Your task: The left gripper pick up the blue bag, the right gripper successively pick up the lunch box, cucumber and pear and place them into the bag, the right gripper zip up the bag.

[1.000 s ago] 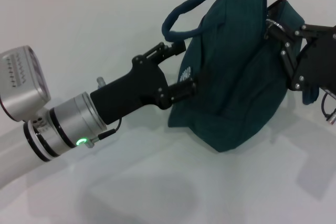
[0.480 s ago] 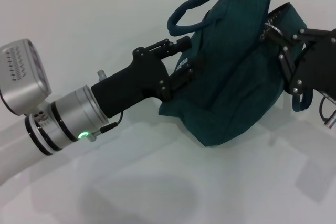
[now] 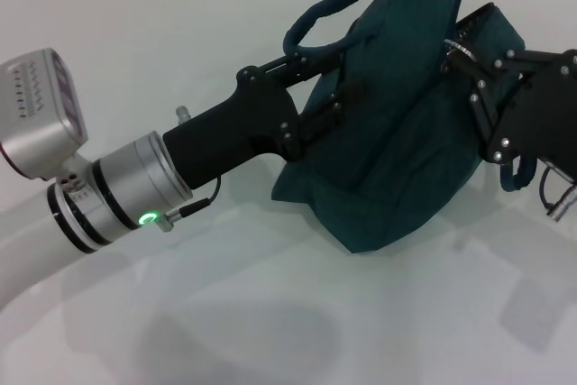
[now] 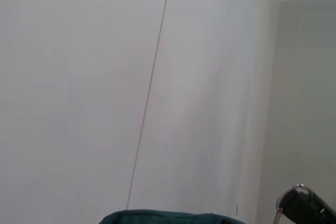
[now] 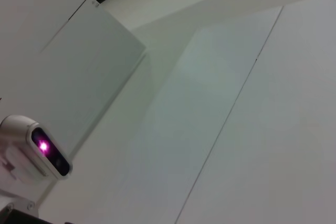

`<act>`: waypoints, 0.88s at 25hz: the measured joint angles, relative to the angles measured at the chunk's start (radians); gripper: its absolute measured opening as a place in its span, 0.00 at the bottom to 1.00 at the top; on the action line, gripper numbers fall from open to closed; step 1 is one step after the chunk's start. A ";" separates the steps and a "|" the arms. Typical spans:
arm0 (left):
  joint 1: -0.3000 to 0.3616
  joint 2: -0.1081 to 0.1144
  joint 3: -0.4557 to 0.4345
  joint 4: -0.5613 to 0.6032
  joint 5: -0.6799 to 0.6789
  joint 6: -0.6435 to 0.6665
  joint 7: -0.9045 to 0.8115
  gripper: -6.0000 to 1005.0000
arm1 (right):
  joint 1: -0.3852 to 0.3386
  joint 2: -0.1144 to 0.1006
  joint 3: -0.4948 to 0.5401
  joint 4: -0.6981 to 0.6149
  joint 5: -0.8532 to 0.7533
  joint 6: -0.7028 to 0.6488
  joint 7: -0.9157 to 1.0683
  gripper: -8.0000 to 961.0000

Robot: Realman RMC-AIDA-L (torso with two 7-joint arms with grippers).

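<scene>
Blue bag (image 3: 406, 132) apparently not yet clamped by left gripper (image 3: 338, 87); right gripper (image 3: 464, 65) fingers' state unclear.

Dark teal-blue fabric all over the blue bag (image 3: 406, 132), plain and unpatterned, loop handle (image 3: 325, 15) in the same teal. Matte black on the left tool (image 3: 315, 96) and its forearm, then a silver ringed wrist (image 3: 135, 191) banded in black with one small green light, pale grey casing behind; black again on the right tool (image 3: 469, 69), dotted with small silver screws. Plain white surface (image 3: 270, 313), soft grey shadows across it.
</scene>
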 joint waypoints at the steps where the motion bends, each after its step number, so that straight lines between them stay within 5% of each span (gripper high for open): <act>1: -0.001 0.000 0.000 0.000 0.000 -0.003 0.001 0.47 | 0.000 0.000 0.000 -0.003 0.000 0.001 0.000 0.02; 17: -0.015 0.000 0.003 -0.011 -0.036 -0.060 0.021 0.44 | -0.002 0.000 0.005 -0.021 0.000 0.004 -0.002 0.02; 22: -0.011 0.000 0.032 -0.004 -0.036 -0.055 0.072 0.33 | -0.002 0.000 0.005 -0.023 0.000 0.012 -0.002 0.02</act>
